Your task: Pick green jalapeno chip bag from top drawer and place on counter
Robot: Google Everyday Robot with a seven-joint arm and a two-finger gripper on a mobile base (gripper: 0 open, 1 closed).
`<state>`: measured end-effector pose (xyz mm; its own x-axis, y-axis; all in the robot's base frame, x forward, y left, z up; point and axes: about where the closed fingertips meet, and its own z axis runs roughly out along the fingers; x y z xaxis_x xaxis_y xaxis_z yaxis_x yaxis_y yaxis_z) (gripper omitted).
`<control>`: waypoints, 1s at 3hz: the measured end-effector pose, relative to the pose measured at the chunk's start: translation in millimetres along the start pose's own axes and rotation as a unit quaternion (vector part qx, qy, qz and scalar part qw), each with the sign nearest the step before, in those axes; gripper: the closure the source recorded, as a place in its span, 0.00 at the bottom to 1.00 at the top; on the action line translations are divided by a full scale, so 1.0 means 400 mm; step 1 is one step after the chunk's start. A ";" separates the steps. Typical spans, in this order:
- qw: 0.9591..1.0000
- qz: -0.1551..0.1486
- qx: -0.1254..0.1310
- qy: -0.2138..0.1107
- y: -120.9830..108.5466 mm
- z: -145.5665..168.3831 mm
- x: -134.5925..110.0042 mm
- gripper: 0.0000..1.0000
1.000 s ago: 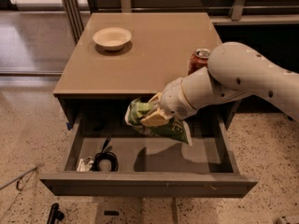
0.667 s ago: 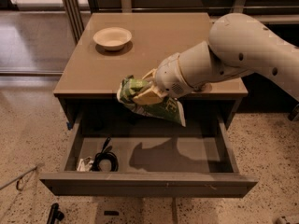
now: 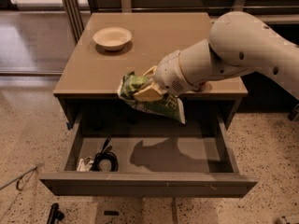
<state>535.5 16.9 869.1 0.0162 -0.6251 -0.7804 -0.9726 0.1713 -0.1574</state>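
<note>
Camera view: the arm reaches in from the right, across the front of the counter [image 3: 168, 41].
Gripper: the gripper [image 3: 143, 90] hangs over the counter's front edge, above the open drawer [image 3: 149, 185].
Fingers: closed on the bag's upper part, pinching the crinkled film.
Bag: the bag [image 3: 161, 107] is in the air, clear of the drawer floor. Its top is about level with the counter edge and its lower end dangles below it.
Step in hand: carry the bag onto the counter, judging by how things lie.
How to do it well: raise the bag until its hanging end clears the edge, then move inward. A low sweep would likely snag the film on the lip.
Where to set down: the bare middle of the counter, well apart from the bowl [image 3: 112, 37] at the back left.
Release: lower until the bag rests on the surface, then let go.
Left in drawer: a black cable [image 3: 105, 158] at the front left.
</note>
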 end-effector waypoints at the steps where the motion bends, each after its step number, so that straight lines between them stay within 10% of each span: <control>1: 1.000 -0.012 0.020 -0.008 -0.067 0.009 -0.021 1.00; 3: 0.998 -0.024 0.036 -0.044 -0.235 0.053 -0.070 1.00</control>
<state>631.5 34.5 893.0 0.0860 -0.5646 -0.8209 -0.9510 0.1990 -0.2365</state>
